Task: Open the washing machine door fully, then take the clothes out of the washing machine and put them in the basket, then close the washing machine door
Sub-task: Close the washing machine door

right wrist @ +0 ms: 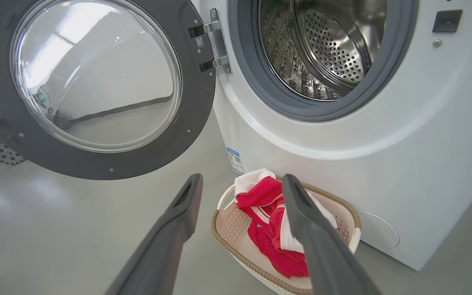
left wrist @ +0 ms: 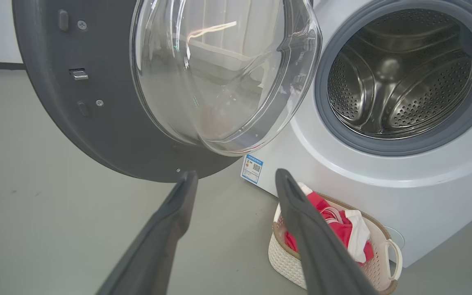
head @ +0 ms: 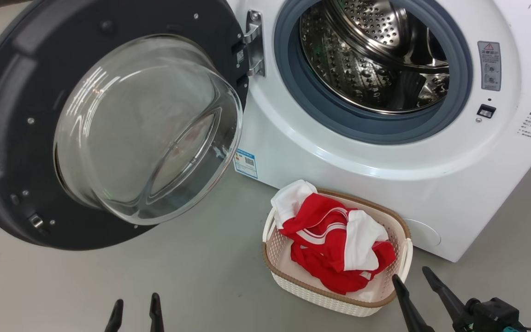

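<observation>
The washing machine [head: 436, 184] stands with its door [head: 12, 152] swung wide to the left, the glass bowl [head: 150, 129] bulging toward me. Its steel drum [head: 371, 55] shows no fabric inside. The red and white clothes [head: 334, 244] lie heaped in the cream basket [head: 288, 272] on the floor in front of the machine. My left gripper [head: 136, 308] is open at the bottom edge, left of the basket. My right gripper [head: 412, 276] is open beside the basket's right end. Both hold nothing. In the wrist views the clothes [right wrist: 260, 196] and basket [left wrist: 285, 258] lie beyond open fingers.
Grey floor [head: 178, 276] stretches left of the basket and under the open door. The door's hinge [head: 255, 44] sits on the left of the drum opening. A blue label [head: 246, 163] is on the machine's lower front.
</observation>
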Available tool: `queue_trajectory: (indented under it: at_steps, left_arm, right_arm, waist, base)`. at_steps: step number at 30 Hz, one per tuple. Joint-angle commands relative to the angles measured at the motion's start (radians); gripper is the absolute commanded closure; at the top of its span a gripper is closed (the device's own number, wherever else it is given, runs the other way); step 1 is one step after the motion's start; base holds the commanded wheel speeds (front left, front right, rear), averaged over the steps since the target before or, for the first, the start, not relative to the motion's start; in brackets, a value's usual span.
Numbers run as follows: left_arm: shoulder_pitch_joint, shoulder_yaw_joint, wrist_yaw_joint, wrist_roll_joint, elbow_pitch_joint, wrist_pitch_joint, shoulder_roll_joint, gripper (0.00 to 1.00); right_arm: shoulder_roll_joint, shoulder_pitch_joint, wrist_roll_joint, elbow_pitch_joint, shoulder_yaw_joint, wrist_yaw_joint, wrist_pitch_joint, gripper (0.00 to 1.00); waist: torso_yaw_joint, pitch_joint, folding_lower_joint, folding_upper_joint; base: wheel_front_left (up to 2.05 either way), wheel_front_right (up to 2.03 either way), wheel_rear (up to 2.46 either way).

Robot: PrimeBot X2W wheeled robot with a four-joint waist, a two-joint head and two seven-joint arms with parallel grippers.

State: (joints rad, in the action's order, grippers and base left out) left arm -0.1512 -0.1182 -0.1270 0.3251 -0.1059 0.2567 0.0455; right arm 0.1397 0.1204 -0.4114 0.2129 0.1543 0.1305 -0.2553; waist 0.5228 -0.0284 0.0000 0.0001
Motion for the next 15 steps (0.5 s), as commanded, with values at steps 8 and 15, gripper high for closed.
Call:
queue_trajectory:
  at_steps: [8, 15]
  left_arm:
    - [-0.004, 0.038, -0.020, 0.010, 0.044, 0.005, 0.005, 0.00]
    - [0.022, 0.043, 0.001, 0.036, 0.054, 0.005, 0.005, 1.00]
  right_arm:
    - [0.023, -0.048, -0.011, -0.003, 0.051, 0.000, -0.006, 0.00]
    - [0.016, -0.043, -0.010, -0.004, 0.042, 0.000, -0.006, 0.00]
  waist:
    - [0.003, 0.007, 0.0000, -0.0001]
    - [-0.001, 0.010, 0.0000, -0.0001]
  base:
    - [0.00, 0.00, 0.00]
    - [0.00, 0.00, 0.00]
